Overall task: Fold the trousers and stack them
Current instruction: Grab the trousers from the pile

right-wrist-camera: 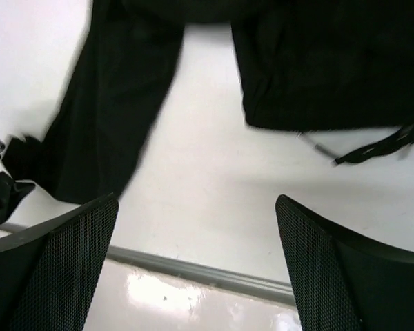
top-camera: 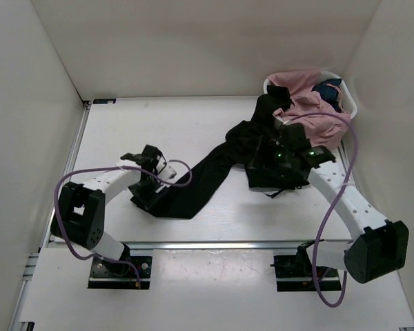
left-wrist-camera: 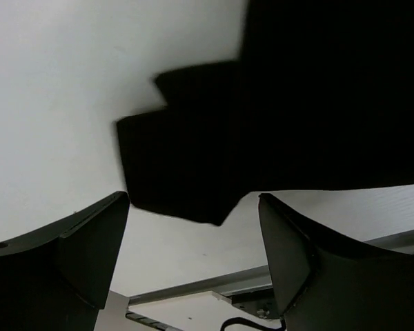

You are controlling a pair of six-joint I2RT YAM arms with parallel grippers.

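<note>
Trousers (top-camera: 205,178) are showing plain black on the white bench (top-camera: 159,124); beyond the right tool (right-wrist-camera: 196,221), pink cloth (top-camera: 310,103) is filling a white basket (top-camera: 352,103).

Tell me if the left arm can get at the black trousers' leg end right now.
Probably yes: the left pincer hangs open just short of the leg end, and nothing visible blocks the way.

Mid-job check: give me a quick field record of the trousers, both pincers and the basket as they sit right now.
trousers: long black fabric trousers, unfolded, sprawled diagonally across the white table
left pincer: open, at the trousers' near leg end, gripping nothing
right pincer: open, empty, by the bunched upper part
basket: white plastic laundry basket, far right, holding a pink garment
folded stack: none visible
</note>
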